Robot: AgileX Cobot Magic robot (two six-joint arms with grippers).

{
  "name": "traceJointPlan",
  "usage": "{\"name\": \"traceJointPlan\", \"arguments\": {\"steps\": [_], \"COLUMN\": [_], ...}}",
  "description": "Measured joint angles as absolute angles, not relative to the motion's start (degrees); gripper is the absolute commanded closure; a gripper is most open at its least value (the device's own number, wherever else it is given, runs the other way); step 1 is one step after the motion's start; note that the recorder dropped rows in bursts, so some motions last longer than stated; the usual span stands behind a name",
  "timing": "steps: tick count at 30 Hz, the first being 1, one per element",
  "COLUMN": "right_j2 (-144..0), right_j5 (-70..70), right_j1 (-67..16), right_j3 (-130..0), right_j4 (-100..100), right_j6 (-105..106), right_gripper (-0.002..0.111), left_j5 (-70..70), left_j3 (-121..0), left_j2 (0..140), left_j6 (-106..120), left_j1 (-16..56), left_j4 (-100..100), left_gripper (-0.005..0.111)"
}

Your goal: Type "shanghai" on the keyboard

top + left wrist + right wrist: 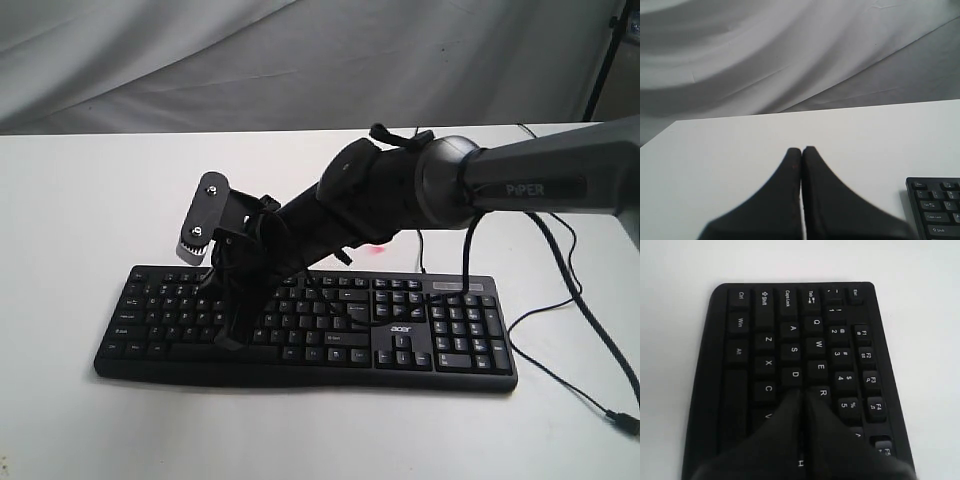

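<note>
A wide white desk (80, 200) fills the room in front of me, with a grey folded cloth (150, 60) hanging behind it. The thick grey and black right arm (540, 170) comes in from the right side and leans down across the middle. Under it, near the middle of the desk, lies the wide black plastic keyboard (450, 340) with white letters.

The right hand (802, 395) has its two black fingers pressed together and holds nothing. Its tip points down at the left half of the letter keys, just beside the D key (795, 374) and the R key (822, 392). The left hand (801, 150) is also fully closed and empty. It hangs over bare desk, and only the corner of the keyboard is near it.

I think the main danger is a wrong letter. The closed tip looks about as broad as one key, so a small error to the side could push two keys together. A hard push could also make the keyboard slide on the smooth desk.

Much is hidden. The fingers cover the key under them, so I cannot tell which letter it is, or if the tip touches it. The arm covers many keys in the exterior view, the left arm is outside that view, and no screen shows what is typed.
</note>
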State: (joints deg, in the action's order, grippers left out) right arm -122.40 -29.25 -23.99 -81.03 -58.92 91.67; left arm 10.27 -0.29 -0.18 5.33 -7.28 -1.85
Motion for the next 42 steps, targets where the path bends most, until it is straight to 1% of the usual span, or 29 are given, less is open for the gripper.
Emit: {"name": "traceJointPlan", "arguments": {"steps": [9, 42], "right_j2": [-122.52, -126.56], "right_j5": [-29.18, -28.53], "right_j1": [-24.31, -24.59], "right_j3": [-82.34, -82.34], "right_j4": [-55.54, -56.63], "right_j6": [88.43, 89.6], "right_gripper": [0.108, 0.108], "left_j5": [10.27, 10.27], "left_j3": [-0.29, -0.29], "left_j2": [-0.18, -0.18], "left_j6": [5.33, 5.33], "left_j1": [-7.28, -7.28], "left_j4": [-1.85, -1.85], "left_gripper": [0.106, 0.106]}}
